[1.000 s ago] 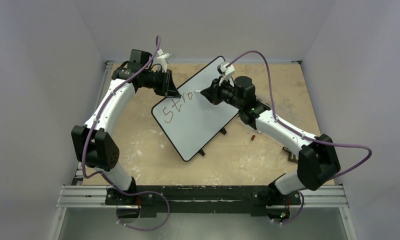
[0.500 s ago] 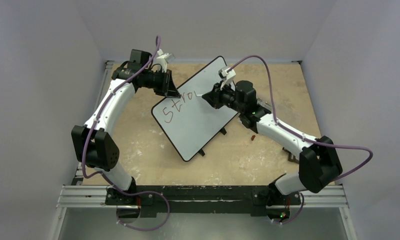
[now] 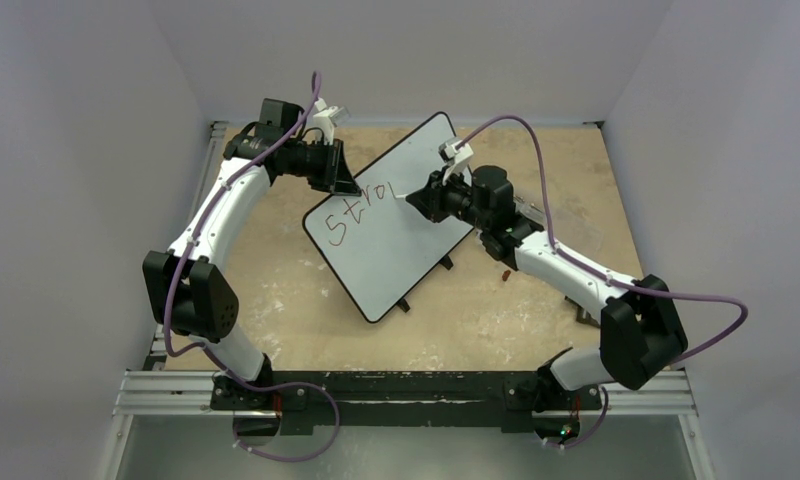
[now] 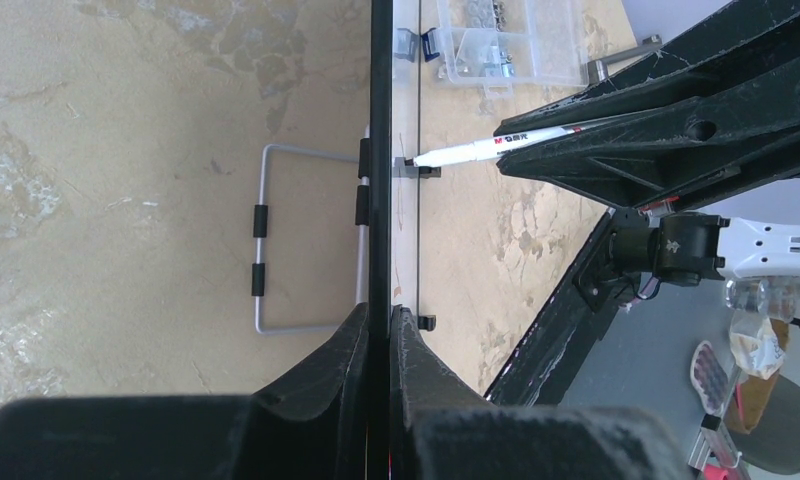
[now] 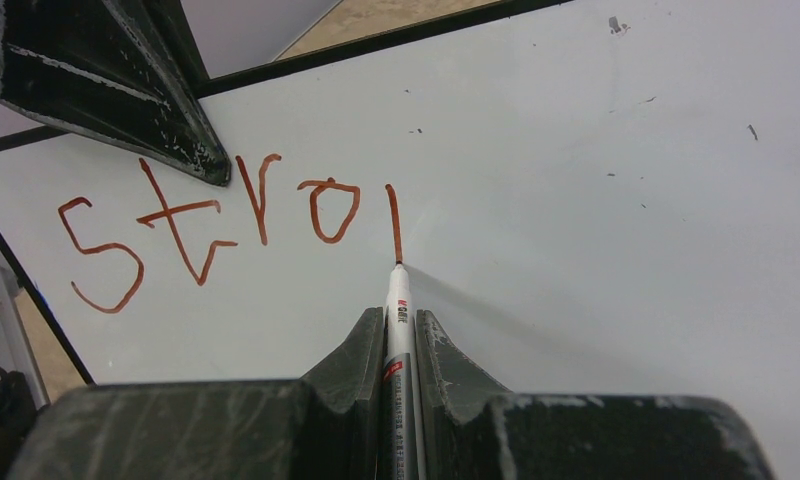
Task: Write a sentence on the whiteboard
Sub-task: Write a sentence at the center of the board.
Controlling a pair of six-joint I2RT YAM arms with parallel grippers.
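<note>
The whiteboard [image 3: 396, 255] sits at an angle on the surface [image 3: 306, 300], toward its far side. The left pincer [image 4: 379, 318] is clamped on its edge. The right pincer [image 5: 400, 322] grips the marker [image 5: 397, 295], and the tip touches the board at the foot of the "l" in the sentence [image 5: 171, 212], "strol".

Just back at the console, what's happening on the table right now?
The left hand clamps the whiteboard by its edge. The right hand holds a marker, with its tip on the board at the foot of the last stroke. The sentence reads "strol", so it looks unfinished.
</note>
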